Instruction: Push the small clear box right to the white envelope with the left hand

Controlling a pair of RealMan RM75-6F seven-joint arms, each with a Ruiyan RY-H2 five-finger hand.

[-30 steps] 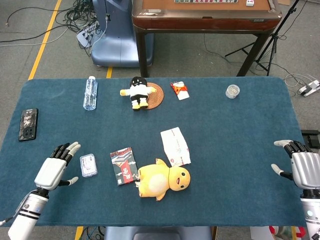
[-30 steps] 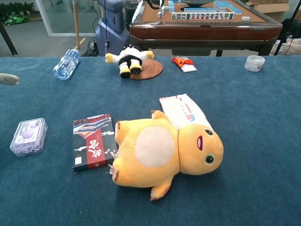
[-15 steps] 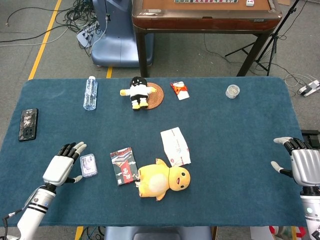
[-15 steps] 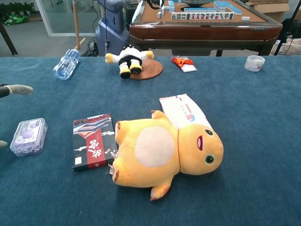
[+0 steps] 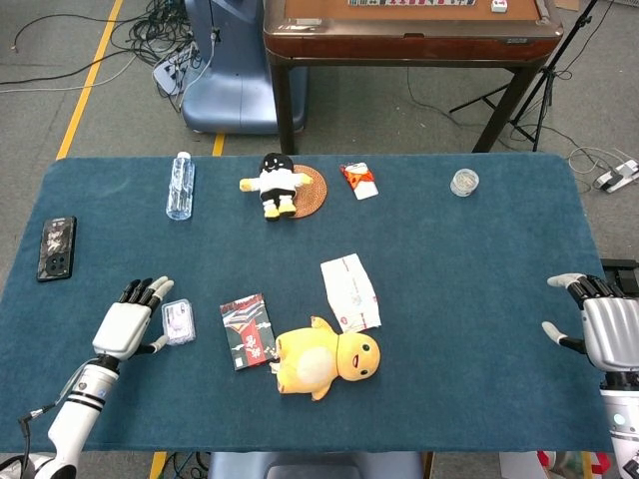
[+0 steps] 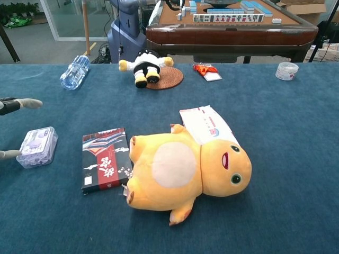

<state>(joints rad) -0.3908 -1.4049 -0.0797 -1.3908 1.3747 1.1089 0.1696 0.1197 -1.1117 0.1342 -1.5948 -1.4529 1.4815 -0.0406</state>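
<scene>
A wide blue surface (image 5: 479, 289) carries everything. Near its front middle lies a yellow plush dinosaur (image 6: 183, 168) on its back, head toward the robot's right. Its upper edge overlaps the lower end of the white envelope (image 5: 349, 291), which lies flat and slightly slanted. Just beside the dinosaur, on the robot's left, a dark booklet with red and white print (image 6: 105, 158) lies flat.

The left hand (image 5: 125, 324) rests at the surface's left part, fingers (image 5: 145, 291) spread apart and holding nothing; the thumb tip sits against the near left edge of the small clear box (image 6: 37, 146). The box lies flat, tilted a little, between the hand and the dark booklet, well apart from the white envelope. The right hand (image 5: 607, 331) hangs at the far right edge, fingers open and empty.

Along the back, a clear water bottle (image 5: 180, 185) lies on its side, a black-and-white plush doll (image 5: 275, 184) rests partly on a round woven coaster (image 5: 313, 190), and a red-and-white packet (image 5: 360, 180) lies nearby. A black phone (image 5: 57, 248) lies at the left edge. A small round clear container (image 5: 464, 183) sits far right.
</scene>
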